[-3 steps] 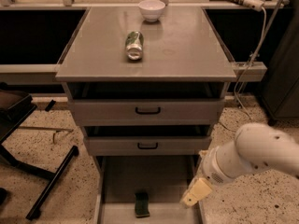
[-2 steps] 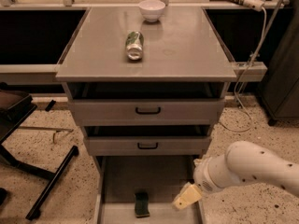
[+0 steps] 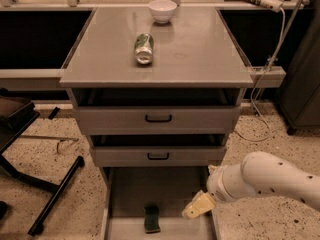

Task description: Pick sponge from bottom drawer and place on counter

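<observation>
Your pale yellow padded gripper point(image 3: 199, 205) hangs over the deep grey bottom drawer point(image 3: 130, 189), near the dark green sponge point(image 3: 152, 218). You cannot tell whether it is open or closed. A green-and-silver can point(image 3: 144, 48) lies on the grey table point(image 3: 200, 54).

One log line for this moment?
pale yellow padded gripper: over open bottom grey drawer, right of small dark green sponge | sponge: on drawer floor, untouched

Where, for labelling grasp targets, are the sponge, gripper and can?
sponge point(image 3: 152, 218): camera view, middle of its top face.
gripper point(image 3: 192, 211): camera view, pale padded tip, right of the sponge.
can point(image 3: 144, 48): camera view, middle of its side.
</observation>
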You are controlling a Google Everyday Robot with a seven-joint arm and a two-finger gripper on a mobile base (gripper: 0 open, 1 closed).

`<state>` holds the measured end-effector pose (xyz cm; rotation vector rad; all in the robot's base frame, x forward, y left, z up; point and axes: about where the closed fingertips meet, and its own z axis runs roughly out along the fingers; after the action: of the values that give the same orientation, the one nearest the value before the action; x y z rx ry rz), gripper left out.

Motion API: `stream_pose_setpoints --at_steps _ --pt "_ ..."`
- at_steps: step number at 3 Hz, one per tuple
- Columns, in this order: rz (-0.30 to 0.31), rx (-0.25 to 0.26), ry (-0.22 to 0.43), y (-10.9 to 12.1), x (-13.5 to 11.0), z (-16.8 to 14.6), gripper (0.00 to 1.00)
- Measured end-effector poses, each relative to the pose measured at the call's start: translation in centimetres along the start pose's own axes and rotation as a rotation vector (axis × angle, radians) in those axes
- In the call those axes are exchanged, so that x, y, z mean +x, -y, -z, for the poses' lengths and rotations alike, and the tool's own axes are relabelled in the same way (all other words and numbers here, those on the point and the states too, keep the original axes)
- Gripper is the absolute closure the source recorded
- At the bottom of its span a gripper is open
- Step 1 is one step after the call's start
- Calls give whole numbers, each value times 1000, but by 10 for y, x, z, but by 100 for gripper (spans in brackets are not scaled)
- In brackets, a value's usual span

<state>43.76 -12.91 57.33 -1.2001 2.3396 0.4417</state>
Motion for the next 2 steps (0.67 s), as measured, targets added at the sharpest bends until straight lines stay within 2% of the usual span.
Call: stream_pose_setpoints --at_steps 1,2 --pt "-5 13 16 -2 6 -24 0" --pt "-18 -18 5 -25 29 -91 0"
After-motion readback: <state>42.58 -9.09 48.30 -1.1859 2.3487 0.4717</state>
